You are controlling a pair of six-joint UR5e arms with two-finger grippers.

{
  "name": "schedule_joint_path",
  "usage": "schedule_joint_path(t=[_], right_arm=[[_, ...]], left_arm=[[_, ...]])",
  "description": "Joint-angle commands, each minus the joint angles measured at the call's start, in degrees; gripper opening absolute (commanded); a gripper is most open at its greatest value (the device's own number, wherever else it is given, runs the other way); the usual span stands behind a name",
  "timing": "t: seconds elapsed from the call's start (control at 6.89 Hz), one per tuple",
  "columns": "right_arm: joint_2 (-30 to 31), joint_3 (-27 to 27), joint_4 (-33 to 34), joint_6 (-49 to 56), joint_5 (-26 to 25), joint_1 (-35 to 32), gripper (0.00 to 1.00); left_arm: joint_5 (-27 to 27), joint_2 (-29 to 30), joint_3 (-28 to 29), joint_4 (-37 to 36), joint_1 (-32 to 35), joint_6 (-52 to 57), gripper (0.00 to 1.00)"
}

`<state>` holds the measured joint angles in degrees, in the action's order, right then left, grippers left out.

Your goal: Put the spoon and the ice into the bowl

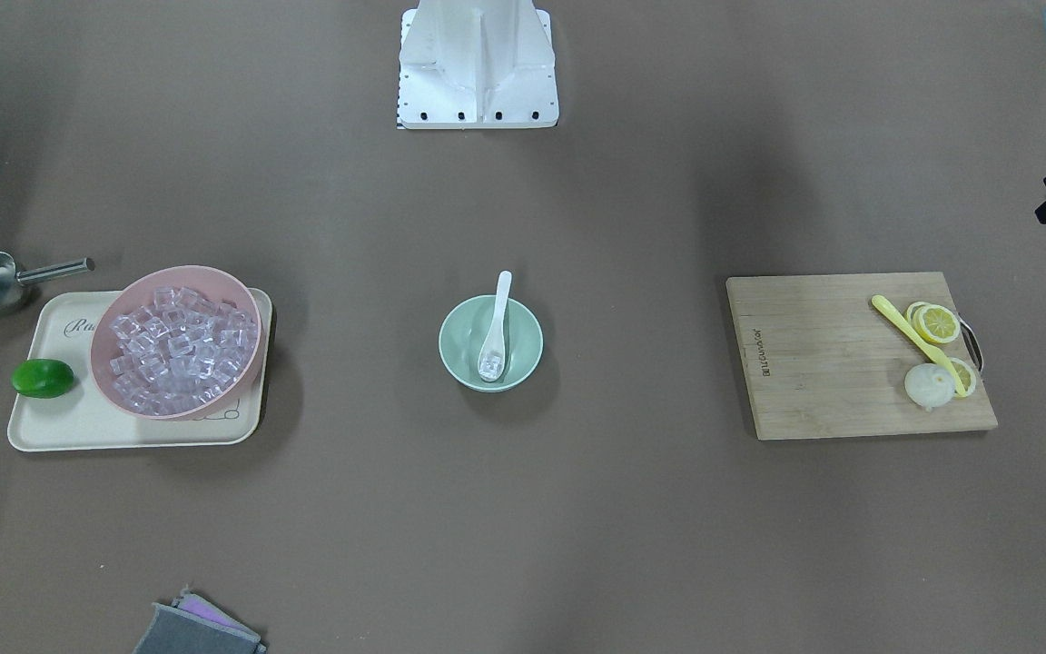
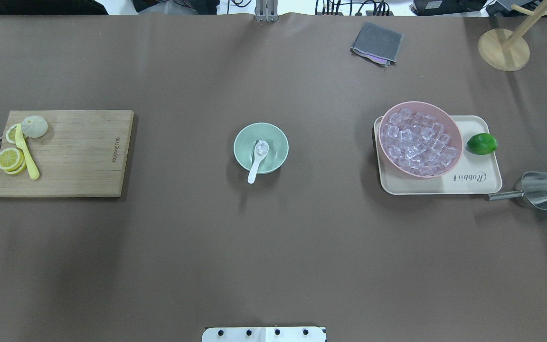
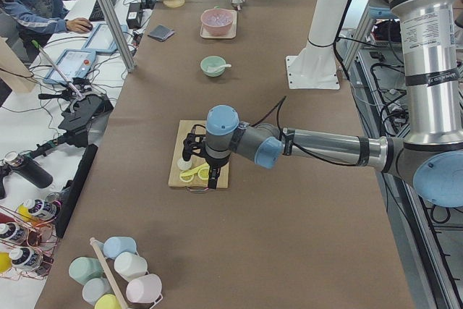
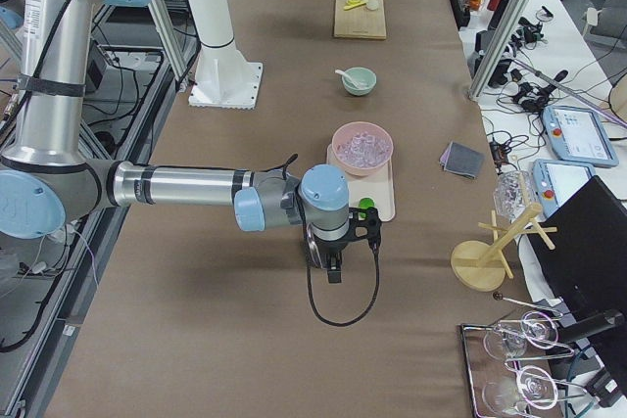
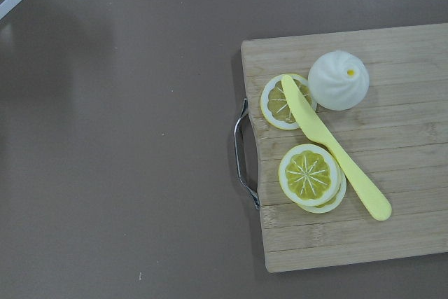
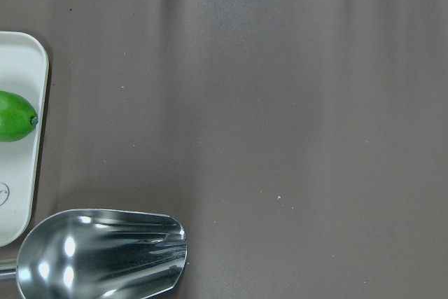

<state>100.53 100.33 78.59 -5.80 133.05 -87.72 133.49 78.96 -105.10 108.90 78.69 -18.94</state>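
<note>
The mint-green bowl (image 2: 275, 137) stands at the table's centre. The white spoon (image 2: 254, 166) lies in it, with its handle resting over the rim on the robot's side. One clear ice cube (image 2: 261, 148) sits in the spoon's scoop. The front-facing view also shows the bowl (image 1: 456, 329), the spoon (image 1: 498, 313) and the ice cube (image 1: 490, 365). My left gripper (image 3: 200, 161) hovers over the cutting board's end and shows in the exterior left view and at the edge of the front-facing view. My right gripper (image 4: 333, 259) hovers beyond the tray's end and shows only in the exterior right view. Both are open.
A pink bowl (image 2: 419, 103) full of ice cubes and a lime (image 2: 482, 143) sit on a cream tray (image 2: 473, 183). A metal scoop (image 2: 539, 190) lies beside the tray. The cutting board (image 2: 79, 152) holds lemon slices and a yellow knife (image 2: 26, 152). A grey cloth (image 2: 377, 42) lies at the far side.
</note>
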Motion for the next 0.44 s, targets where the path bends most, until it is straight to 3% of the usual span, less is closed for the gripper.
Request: schedule_joint_path(t=[0.0, 0.29], right_arm=[[0.10, -0.13, 0.16, 0.00, 0.02, 0.00, 1.00], [0.10, -0.04, -0.02, 0.00, 0.02, 0.00, 1.00]], left_arm=[[-0.07, -0.39, -0.28, 0.00, 0.15, 0.04, 0.98], [0.02, -0.39, -0.72, -0.09, 0.15, 0.04, 0.98]])
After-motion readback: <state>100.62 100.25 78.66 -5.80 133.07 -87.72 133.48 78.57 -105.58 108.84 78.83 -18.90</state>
